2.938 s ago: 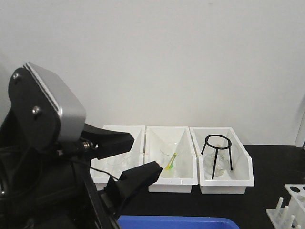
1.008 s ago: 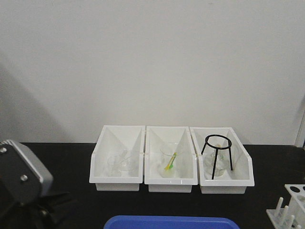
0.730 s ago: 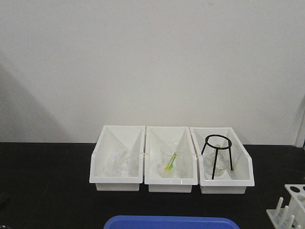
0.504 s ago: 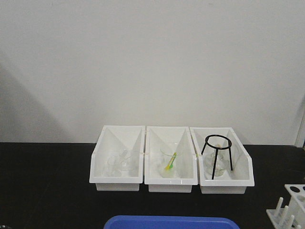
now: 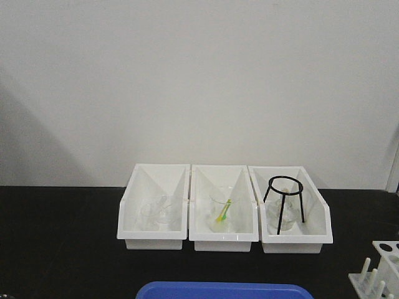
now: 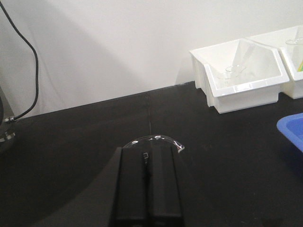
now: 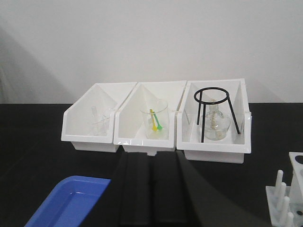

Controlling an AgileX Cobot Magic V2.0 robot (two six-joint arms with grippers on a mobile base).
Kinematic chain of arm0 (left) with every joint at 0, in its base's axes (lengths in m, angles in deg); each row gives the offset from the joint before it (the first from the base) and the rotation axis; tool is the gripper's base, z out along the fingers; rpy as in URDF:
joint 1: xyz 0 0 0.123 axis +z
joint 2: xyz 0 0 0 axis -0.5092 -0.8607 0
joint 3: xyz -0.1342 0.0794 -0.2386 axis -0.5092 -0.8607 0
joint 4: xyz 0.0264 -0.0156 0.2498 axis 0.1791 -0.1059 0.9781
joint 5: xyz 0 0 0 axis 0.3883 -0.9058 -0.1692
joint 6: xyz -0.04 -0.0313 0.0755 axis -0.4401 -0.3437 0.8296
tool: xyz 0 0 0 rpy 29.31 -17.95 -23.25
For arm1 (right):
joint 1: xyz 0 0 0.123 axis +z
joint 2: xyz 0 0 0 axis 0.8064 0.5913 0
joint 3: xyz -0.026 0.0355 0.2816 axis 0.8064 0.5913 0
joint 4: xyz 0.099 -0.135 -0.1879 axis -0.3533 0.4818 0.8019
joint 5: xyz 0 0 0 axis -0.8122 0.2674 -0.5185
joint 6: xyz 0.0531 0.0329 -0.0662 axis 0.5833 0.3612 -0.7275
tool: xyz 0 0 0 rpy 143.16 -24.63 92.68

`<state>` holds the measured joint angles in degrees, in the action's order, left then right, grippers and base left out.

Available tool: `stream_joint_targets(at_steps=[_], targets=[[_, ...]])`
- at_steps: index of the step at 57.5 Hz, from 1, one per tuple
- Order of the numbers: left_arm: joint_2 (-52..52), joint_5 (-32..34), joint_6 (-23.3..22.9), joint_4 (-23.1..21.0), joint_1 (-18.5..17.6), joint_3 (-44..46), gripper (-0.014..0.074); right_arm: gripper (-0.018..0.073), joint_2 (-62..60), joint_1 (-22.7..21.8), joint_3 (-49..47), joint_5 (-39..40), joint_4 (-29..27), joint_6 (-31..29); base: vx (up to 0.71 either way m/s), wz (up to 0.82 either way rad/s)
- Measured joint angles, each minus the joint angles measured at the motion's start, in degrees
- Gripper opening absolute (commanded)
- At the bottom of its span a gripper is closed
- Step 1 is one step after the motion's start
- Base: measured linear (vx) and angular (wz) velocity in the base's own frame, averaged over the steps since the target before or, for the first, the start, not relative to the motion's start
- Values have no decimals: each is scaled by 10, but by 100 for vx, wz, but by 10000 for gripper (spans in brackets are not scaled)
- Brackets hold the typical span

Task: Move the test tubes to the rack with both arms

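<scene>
The white rack [image 5: 381, 273] shows only as a corner with pegs at the front view's bottom right, and again at the right edge in the right wrist view [image 7: 288, 196]. Faint clear glassware [image 5: 156, 213] lies in the left bin; I cannot pick out single test tubes there. My left gripper [image 6: 147, 150] is shut, fingers pressed together low over the black table. A clear glass beaker rim [image 6: 156, 138] with a spout curves just past its tips. My right gripper [image 7: 150, 156] is shut too, pointing at the middle bin. Neither arm appears in the front view.
Three white bins [image 5: 187, 233] stand in a row against the wall. The middle one holds a beaker with yellow and green sticks [image 7: 155, 120], the right one a black wire tripod [image 7: 215, 113] over a flask. A blue tray [image 5: 224, 290] lies at the front edge.
The left arm, which filled the front view's left side, sank down and left that view. Bins, tray and rack have not moved.
</scene>
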<state>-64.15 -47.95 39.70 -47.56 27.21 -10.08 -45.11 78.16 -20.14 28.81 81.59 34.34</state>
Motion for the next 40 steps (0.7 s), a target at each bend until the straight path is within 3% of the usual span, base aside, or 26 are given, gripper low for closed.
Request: stream_joint_targets(at_steps=[40], targets=[[0, 0, 1, -1, 0, 0, -20, -7, 0, 0, 0, 0, 0, 0, 0, 0]])
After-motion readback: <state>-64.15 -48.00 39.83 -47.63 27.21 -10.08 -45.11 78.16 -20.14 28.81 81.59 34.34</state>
